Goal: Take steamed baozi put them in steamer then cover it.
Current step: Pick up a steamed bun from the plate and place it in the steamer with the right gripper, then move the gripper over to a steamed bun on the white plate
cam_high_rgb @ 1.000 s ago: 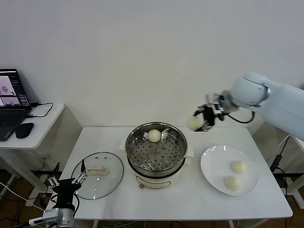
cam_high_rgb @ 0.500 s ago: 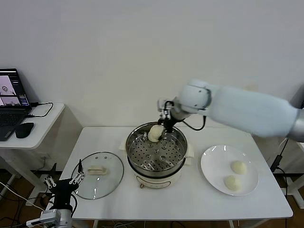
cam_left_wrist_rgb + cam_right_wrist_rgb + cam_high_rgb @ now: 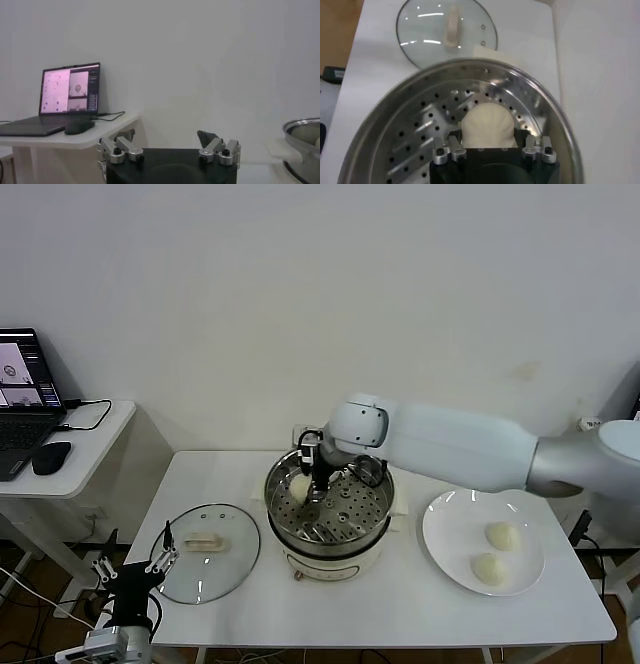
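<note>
Risk: I'm lowering a cream-white bun (image 3: 486, 126), fingers gripping it, into the steel steamer (image 3: 372, 522); releasing early, it's rolling.

Laptop screen (image 3: 70, 90): lit panels with small pictures; no letters or numbers can be read.
Steamer (image 3: 329, 509): no brand or label readable.
Cover (image 3: 447, 29): no marking readable.
Plate (image 3: 450, 544): plain, no print.
Wall (image 3: 330, 304): no sign or lettering.
</note>
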You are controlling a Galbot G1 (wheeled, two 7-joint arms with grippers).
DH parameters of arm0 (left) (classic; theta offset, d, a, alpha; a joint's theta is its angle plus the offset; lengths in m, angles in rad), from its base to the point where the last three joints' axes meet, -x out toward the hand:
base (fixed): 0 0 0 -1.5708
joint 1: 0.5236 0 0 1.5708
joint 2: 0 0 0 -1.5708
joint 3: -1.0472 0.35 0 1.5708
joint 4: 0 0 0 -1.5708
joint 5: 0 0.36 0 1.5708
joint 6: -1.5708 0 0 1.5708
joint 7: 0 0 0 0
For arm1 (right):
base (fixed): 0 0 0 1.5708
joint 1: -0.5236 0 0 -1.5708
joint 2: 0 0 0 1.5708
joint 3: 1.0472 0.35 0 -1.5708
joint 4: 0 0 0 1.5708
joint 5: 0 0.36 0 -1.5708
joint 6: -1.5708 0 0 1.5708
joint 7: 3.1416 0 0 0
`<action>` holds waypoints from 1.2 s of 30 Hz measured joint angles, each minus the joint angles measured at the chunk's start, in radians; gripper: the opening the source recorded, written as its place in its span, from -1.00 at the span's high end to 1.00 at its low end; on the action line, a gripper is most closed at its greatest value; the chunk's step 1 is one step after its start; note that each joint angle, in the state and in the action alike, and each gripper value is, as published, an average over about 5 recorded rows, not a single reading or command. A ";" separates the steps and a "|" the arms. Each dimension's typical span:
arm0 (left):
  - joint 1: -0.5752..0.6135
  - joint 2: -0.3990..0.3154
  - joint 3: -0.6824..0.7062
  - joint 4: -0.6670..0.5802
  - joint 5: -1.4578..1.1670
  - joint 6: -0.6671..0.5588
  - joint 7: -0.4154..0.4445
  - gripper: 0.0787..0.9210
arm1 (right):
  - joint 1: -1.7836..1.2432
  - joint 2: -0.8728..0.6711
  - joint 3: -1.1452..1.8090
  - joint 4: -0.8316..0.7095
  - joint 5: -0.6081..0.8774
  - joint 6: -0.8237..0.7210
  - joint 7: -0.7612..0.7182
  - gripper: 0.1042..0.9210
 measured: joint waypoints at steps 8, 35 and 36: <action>-0.002 -0.002 0.003 0.006 0.001 -0.005 -0.002 -0.77 | -0.032 0.033 0.012 -0.040 -0.005 -0.005 0.019 -0.40; 0.009 0.029 0.023 -0.020 -0.007 0.020 0.009 -0.77 | 0.174 -0.580 0.021 0.294 -0.275 0.234 -0.357 -0.76; 0.011 0.031 0.023 -0.018 -0.007 0.020 0.009 -0.77 | 0.161 -0.625 0.031 0.310 -0.303 0.254 -0.369 -0.76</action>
